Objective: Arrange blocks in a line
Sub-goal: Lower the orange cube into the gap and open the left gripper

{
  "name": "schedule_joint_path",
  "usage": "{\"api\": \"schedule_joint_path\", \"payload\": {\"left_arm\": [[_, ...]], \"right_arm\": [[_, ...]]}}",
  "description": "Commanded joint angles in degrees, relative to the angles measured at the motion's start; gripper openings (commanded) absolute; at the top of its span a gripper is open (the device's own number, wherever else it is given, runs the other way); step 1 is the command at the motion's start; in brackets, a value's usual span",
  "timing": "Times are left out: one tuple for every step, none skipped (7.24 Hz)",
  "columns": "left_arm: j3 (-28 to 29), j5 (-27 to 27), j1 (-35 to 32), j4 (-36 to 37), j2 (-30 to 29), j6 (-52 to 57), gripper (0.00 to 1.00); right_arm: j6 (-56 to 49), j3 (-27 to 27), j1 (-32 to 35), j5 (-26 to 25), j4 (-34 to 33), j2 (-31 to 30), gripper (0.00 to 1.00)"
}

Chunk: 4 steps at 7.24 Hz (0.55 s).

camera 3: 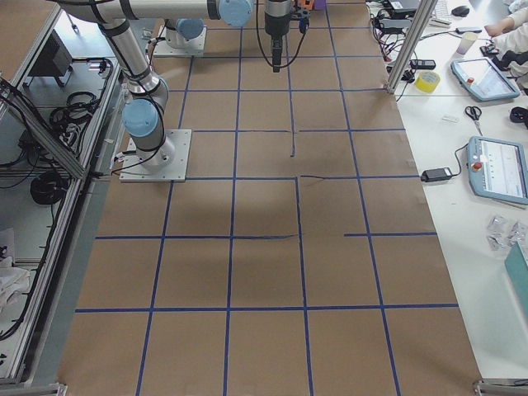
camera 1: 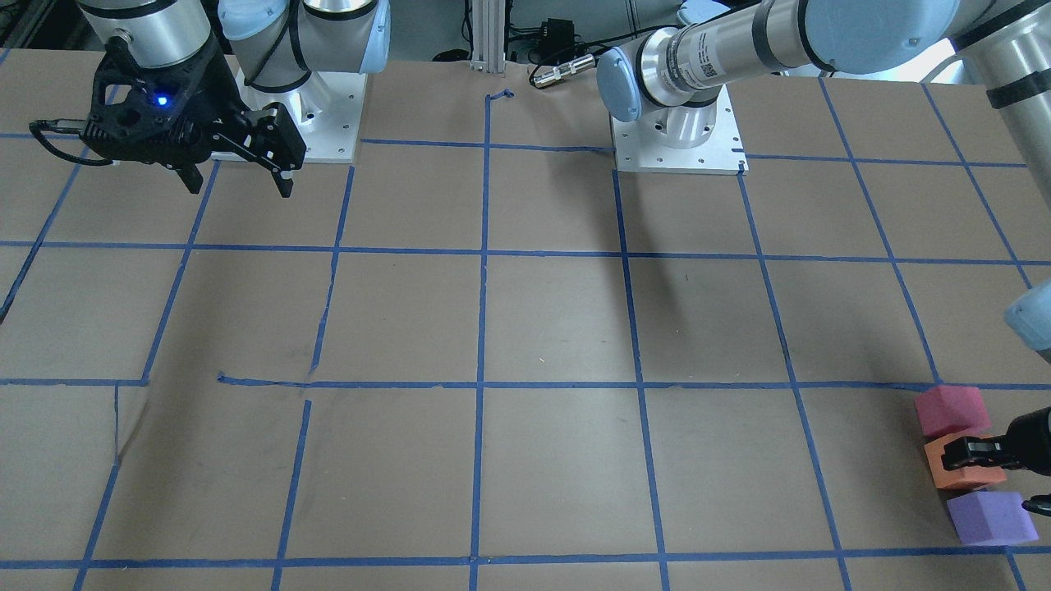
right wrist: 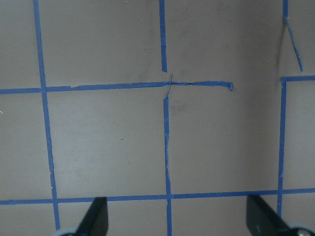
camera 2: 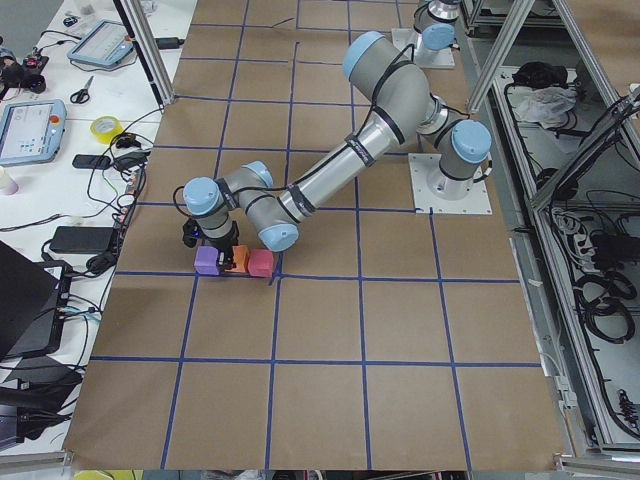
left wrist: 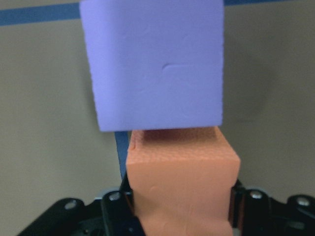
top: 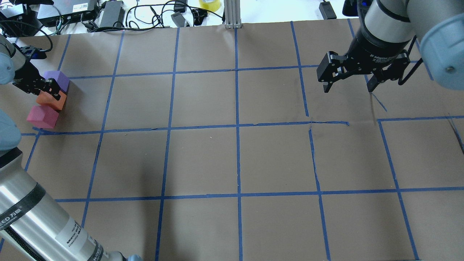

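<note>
Three foam cubes stand in a row at the table's far left: purple block [top: 57,79], orange block [top: 52,100], red-pink block [top: 41,116], each touching its neighbour. They also show in the front view: red-pink [camera 1: 950,410], orange [camera 1: 962,476], purple [camera 1: 988,519]. My left gripper [top: 49,90] comes in from the left and is shut on the orange block [left wrist: 182,172], a finger on each side, with the purple block [left wrist: 155,64] just beyond. My right gripper [top: 348,90] hangs open and empty above the table at the far right [camera 1: 240,189].
The brown paper table [top: 203,159] carries a blue tape grid. The arm bases [camera 1: 677,139] are bolted at the robot's side. Cables, boxes and a yellow tape roll [top: 209,4] lie beyond the far edge.
</note>
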Motion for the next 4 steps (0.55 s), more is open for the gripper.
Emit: {"api": "schedule_joint_path", "payload": {"left_arm": [[-0.01, -0.29, 0.09, 0.05, -0.10, 0.14, 0.00], [0.25, -0.38, 0.52, 0.05, -0.09, 0.32, 0.00], [0.25, -0.38, 0.61, 0.05, -0.09, 0.40, 0.00], [0.34, -0.20, 0.70, 0.05, -0.09, 0.58, 0.00]], "right_arm": [[0.02, 0.00, 0.00, -0.10, 0.00, 0.04, 1.00], [0.02, 0.00, 0.00, -0.01, -0.09, -0.04, 1.00], [0.02, 0.00, 0.00, -0.10, 0.00, 0.04, 1.00], [0.02, 0.00, 0.00, -0.01, 0.00, 0.04, 1.00]]}}
